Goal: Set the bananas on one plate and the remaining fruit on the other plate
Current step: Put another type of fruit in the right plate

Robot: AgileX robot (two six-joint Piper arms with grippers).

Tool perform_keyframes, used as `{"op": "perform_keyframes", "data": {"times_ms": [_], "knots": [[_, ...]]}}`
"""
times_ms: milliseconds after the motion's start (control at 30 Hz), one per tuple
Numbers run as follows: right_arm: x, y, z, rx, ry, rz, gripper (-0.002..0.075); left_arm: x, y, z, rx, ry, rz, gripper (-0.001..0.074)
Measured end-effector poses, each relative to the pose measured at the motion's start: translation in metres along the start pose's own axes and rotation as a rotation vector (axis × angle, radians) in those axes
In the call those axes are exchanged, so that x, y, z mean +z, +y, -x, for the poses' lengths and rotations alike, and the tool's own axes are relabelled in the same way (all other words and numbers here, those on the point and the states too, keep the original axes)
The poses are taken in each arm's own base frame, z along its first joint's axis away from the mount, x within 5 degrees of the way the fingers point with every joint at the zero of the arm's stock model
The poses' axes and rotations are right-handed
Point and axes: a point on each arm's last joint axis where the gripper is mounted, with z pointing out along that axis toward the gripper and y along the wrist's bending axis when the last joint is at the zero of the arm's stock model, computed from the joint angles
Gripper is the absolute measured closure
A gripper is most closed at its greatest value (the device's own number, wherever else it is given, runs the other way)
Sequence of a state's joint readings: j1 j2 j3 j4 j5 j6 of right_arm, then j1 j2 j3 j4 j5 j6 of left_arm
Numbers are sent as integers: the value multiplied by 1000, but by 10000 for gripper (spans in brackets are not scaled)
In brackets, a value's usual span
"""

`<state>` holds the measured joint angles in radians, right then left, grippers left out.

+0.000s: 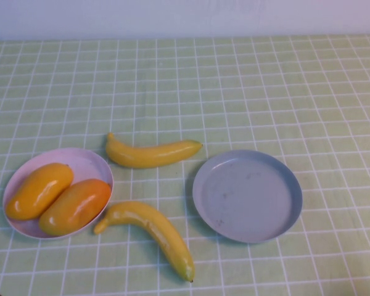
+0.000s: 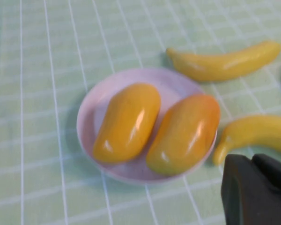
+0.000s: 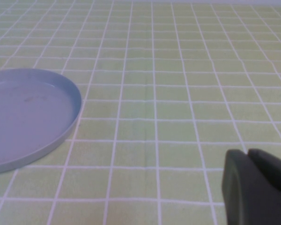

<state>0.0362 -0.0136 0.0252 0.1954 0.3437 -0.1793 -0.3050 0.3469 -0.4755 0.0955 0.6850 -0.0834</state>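
Nearest the robot's side of the green-checked surface, one banana lies on the cloth, its thick end just beside the rim of the pale pink plate and its tip pointing toward the near edge. The pink plate sits on the robot's left and holds both mango-like fruits side by side and touching: the yellower one on the outer left, the more orange-red one on its right, toward the bananas. On the robot's right, well apart from the pink plate, the grey-blue plate rests on the surface with nothing on it. Farther back, between the two plates but slightly behind them, the second banana lies crosswise on the cloth, near the pink plate's far rim and not touching it. The left gripper shows only as a dark shape at the edge of its wrist view, hovering above the surface near the pink plate and the near banana; its jaws are closed on nothing. The right gripper likewise appears as a dark shape over bare cloth beside the grey-blue plate, and its jaws are closed on nothing too.
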Motion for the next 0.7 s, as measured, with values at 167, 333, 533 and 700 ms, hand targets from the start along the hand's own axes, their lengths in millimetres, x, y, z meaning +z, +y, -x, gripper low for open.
{"op": "perform_keyframes", "data": {"times_ms": [167, 333, 533, 700], "knots": [[0, 0, 0, 0, 0, 0, 741, 9, -1, -9, 26, -201, -8, 733], [0, 0, 0, 0, 0, 0, 741, 1, 1, -26, 53, -457, 54, 733], [0, 0, 0, 0, 0, 0, 741, 2, 8, -52, 22, -553, 214, 733], [0, 0, 0, 0, 1, 0, 741, 16, 9, -69, -6, -541, 224, 733]]}}
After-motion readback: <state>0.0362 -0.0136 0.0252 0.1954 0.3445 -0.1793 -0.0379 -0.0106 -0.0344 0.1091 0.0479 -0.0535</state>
